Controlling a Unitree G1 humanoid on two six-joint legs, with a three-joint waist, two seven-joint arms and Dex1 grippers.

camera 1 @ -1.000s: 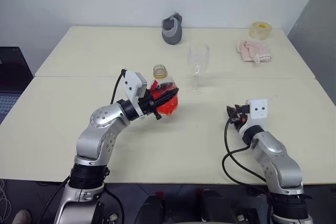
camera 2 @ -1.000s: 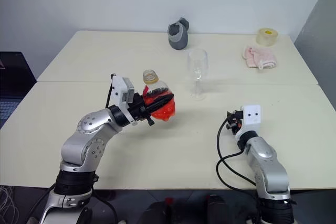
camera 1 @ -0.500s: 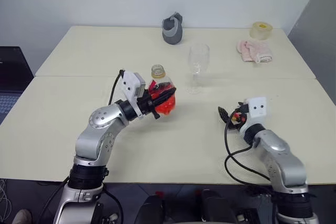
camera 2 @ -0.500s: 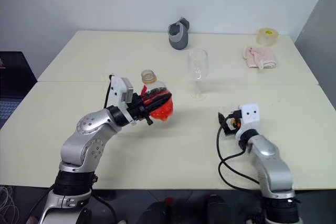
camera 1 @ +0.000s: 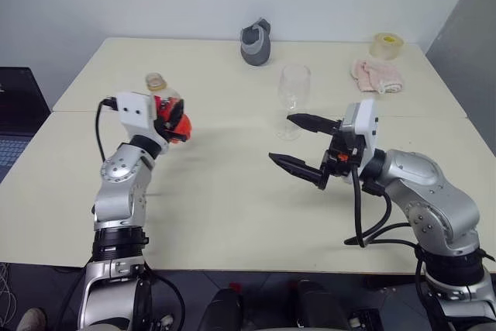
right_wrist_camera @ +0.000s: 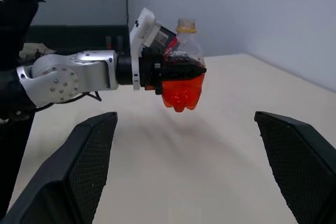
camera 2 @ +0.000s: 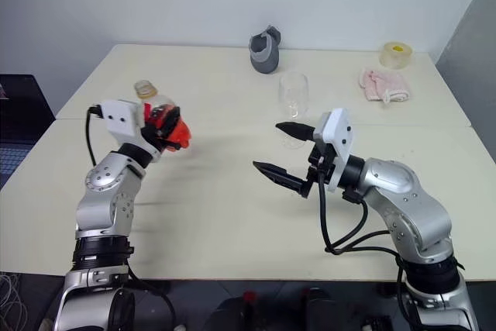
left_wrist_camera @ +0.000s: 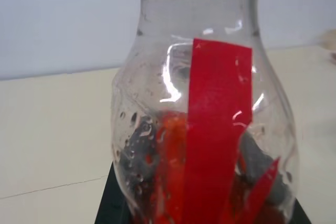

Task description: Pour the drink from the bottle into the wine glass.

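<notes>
left gripper (camera 2: 167, 124) clamps bottle (camera 2: 159, 118) aloft near desk (camera 2: 232, 215) left edge; right gripper (camera 1: 304, 147) gapes empty beside wine glass (camera 1: 294, 98) mid-desk. risk: right fingers topple glass.

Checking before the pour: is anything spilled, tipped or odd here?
No spill shows. The bottle is held upright off the table in the left gripper, far from the wine glass, which stands upright. The right gripper hangs wide open and holds nothing.

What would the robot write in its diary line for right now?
left gripper: shut on bottle, held off table | drink: still in bottle | right gripper: open, empty | wine glass: upright, empty
</notes>
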